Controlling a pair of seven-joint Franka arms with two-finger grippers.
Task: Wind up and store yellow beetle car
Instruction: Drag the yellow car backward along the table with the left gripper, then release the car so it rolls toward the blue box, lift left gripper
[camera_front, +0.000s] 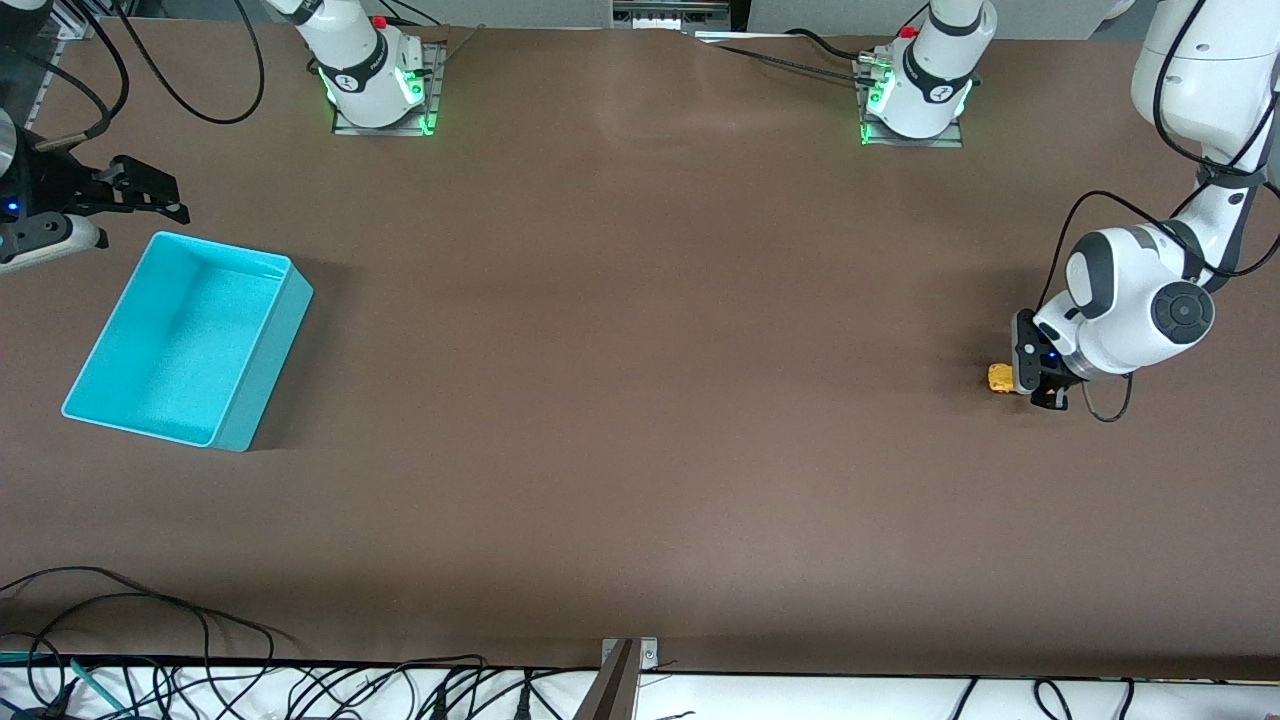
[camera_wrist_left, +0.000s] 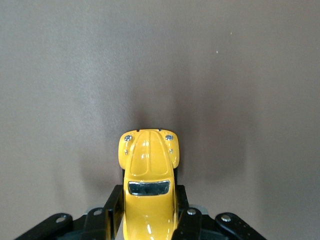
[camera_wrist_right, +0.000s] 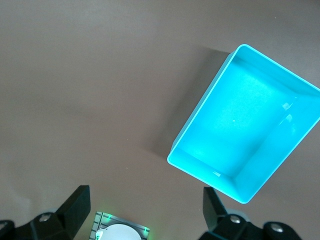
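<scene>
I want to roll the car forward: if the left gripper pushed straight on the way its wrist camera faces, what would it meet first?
Nothing visible: the left gripper is shut on the yellow beetle car, and ahead of its nose lies only bare table, as far as that view reaches.

Front cam: high, facing both robot bases, whole brown bench (camera_front: 640, 400) in shot. Left wrist cam: very close, looking down over yellow beetle car (camera_wrist_left: 148, 185), also tiny in front view. Right wrist cam: higher up, above turquoise bin (camera_wrist_right: 200, 165), shared w/ front view.
</scene>
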